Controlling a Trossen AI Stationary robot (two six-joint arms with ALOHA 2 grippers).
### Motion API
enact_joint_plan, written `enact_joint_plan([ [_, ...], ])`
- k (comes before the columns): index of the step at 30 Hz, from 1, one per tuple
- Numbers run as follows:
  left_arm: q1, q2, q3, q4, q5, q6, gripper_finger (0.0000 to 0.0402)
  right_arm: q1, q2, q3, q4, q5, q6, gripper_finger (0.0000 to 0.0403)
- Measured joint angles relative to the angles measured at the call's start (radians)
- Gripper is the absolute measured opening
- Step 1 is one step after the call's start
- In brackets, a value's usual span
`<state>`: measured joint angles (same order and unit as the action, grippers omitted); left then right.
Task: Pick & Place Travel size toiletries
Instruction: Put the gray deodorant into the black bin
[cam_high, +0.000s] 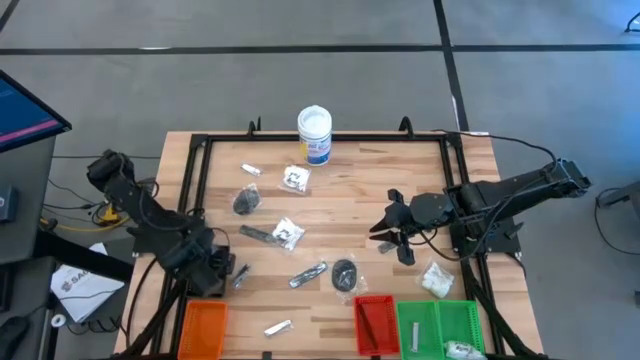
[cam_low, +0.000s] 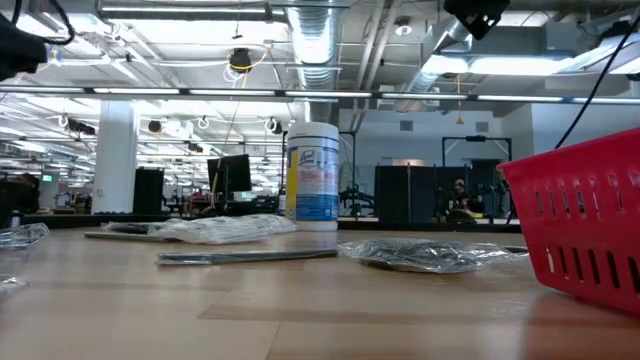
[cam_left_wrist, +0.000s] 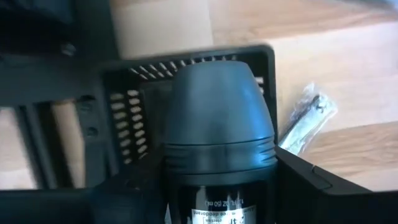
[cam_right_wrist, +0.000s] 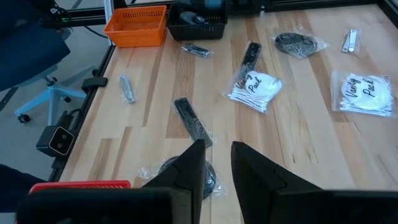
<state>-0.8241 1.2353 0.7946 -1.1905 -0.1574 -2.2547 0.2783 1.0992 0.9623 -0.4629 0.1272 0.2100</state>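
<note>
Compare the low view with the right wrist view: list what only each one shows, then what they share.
Only the low view: the white tub with blue label, upright at the far edge, and the room's ceiling lights and ducts behind it.

Only the right wrist view: the orange basket and two Vanity Pack packets lying flat.

Both: the wooden table, the red basket, the right tool, and a dark disc in clear wrap.

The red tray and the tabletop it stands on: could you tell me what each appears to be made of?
The red tray looks like moulded plastic with a slight sheen: its wall is pierced with even rows of slots. The tabletop looks like wood, probably butcher-block, with a smooth light finish: parallel planks with grain lines show from above, and it faintly reflects the lights in the low view.
</note>
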Motion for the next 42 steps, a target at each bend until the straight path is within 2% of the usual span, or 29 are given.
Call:
enact_joint_plan([
  [9, -0.002, 0.043, -0.111, 0.207, 0.011, -0.002, 0.0201, 0.0, 0.0, 0.0, 0.0, 0.0, 0.0, 0.0071],
  [21, 0.002, 0.052, -0.161, 0.243, 0.024, -0.002, 0.0203, -0.006, 0.0, 0.0, 0.0, 0.0, 0.0, 0.0071],
  [32, 0.001, 0.058, -0.169, 0.257, 0.061, 0.027, 0.0222, -0.006, 0.0, 0.0, 0.0, 0.0, 0.0, 0.0071],
  [42, -0.002, 0.043, -0.166, 0.272, 0.085, 0.028, 0.0271, -0.006, 0.0, 0.0, 0.0, 0.0, 0.0, 0.0071],
])
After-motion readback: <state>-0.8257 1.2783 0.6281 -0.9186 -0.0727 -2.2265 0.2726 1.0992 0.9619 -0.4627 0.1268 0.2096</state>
